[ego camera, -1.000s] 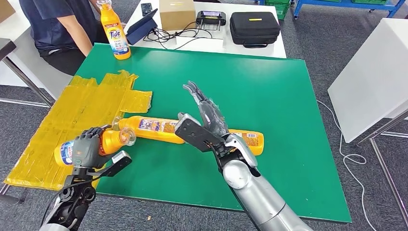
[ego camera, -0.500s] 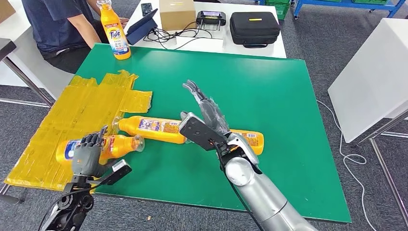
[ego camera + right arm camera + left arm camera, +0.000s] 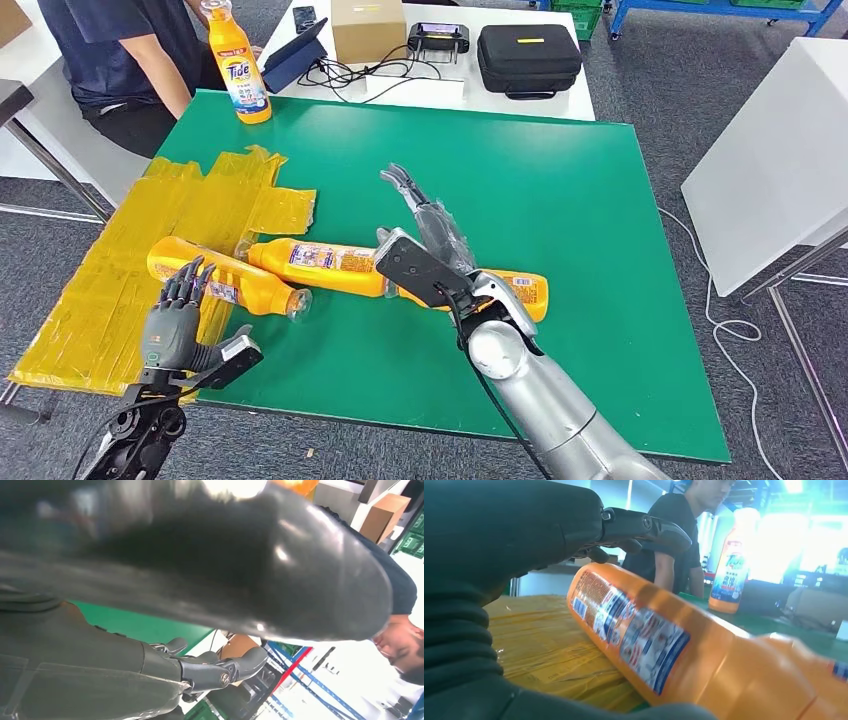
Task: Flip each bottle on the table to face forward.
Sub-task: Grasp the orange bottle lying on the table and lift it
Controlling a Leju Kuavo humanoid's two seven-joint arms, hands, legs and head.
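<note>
Green surface (image 3: 600, 200) is carrying three lying bottles; our left robot hand (image 3: 172, 325) is spreading wide beside one bottle (image 3: 225, 280), our right robot hand (image 3: 432, 245) held open well above another bottle (image 3: 340, 265).

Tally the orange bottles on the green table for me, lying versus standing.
Lying bottles: 3, the near-left bottle by the left hand, the long middle bottle and the right bottle under the right hand.
Standing bottles: 1, the Tide bottle.
Total: 4

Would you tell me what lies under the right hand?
Two lying bottles, end to end, run beneath the right hand, on the green table. The middle bottle sticks out on the left and the other's base end on the right; the hand and wrist cover part of the right one.
</note>
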